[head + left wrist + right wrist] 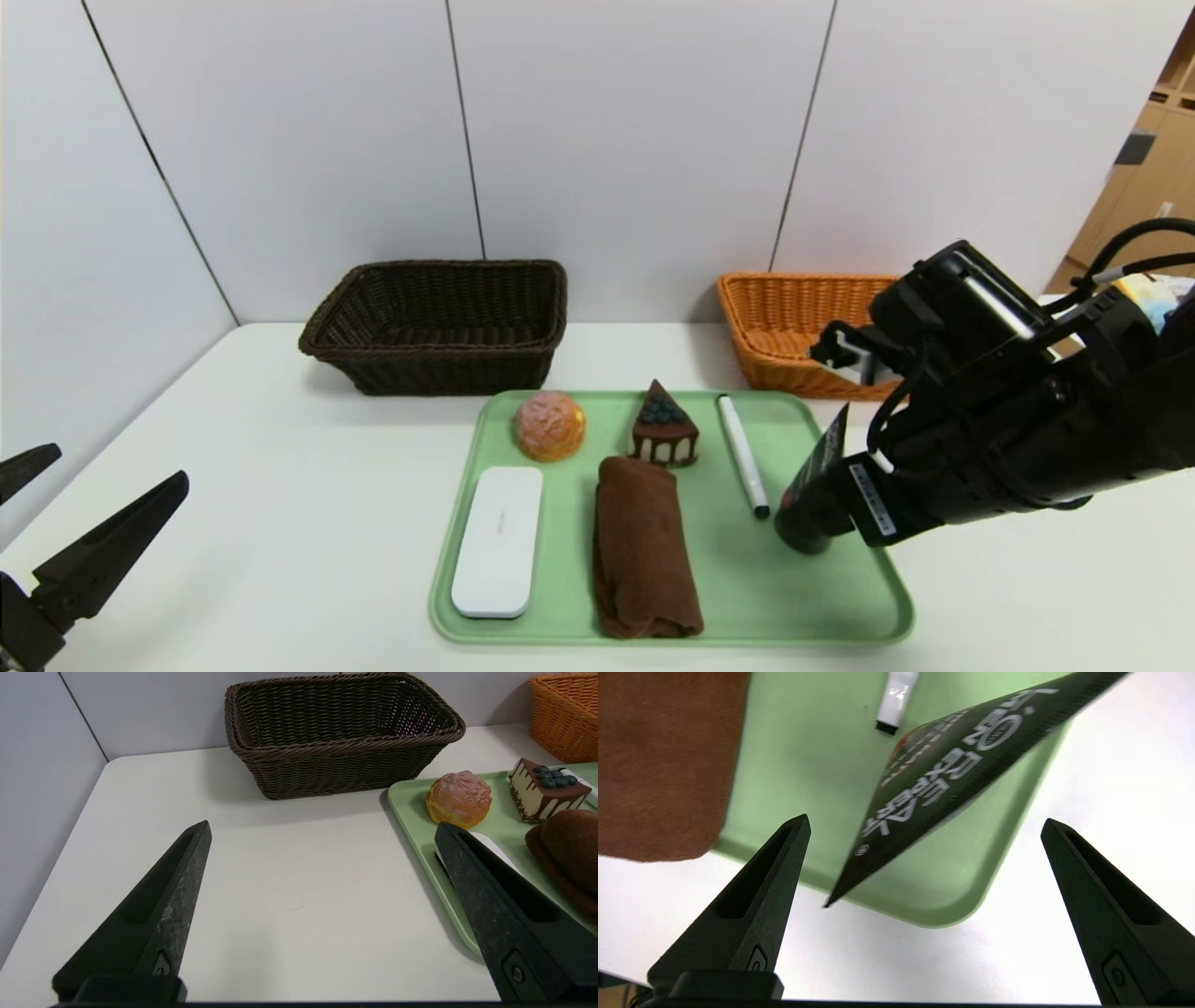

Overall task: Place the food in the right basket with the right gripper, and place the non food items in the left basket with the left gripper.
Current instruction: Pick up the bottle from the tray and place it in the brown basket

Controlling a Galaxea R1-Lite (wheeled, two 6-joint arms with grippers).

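On the one green tray (840,597): one bun (549,426), one cake slice (663,436), one white case (499,539), one pen (742,455), one rolled towel (644,549), one black tube (814,490); behind the tray, two baskets, one brown (439,325), one orange (794,331).

My head camera looks down on the green tray (868,588); my left wrist camera faces it low from its left, my right hovers close above.
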